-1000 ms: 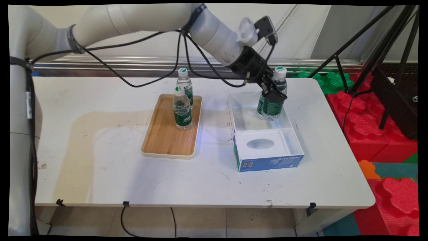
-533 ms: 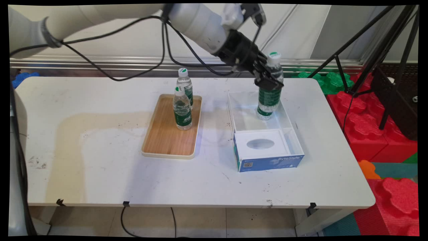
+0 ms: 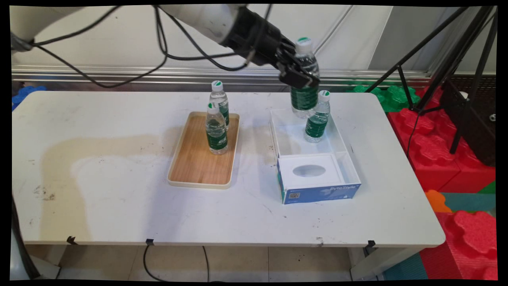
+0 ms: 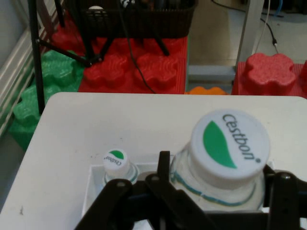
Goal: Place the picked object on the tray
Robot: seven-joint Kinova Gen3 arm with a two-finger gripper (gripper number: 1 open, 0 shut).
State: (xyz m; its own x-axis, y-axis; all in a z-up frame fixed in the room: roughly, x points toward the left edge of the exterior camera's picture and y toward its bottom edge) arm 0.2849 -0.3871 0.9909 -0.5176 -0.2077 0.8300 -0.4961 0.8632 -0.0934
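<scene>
While clamped in the claw [image 3: 298, 75], the bottle [image 3: 304, 85] hangs upright, cap up.

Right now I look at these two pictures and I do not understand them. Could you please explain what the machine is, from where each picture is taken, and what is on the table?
The machine is a white robot arm ending in a black two-finger gripper. The wide picture comes from a fixed camera above the table's near side. The other comes from a camera on the hand, looking along the gripper, so its directions are not the table's.

The gripper is shut on a water bottle with a green label, held in the air above a white box. In the hand view you see that bottle's cap close up. A second bottle stands inside the box. A blue and white carton sits at the box's near end.

To the left, a wooden tray carries two more bottles, upright, on the white table.
</scene>
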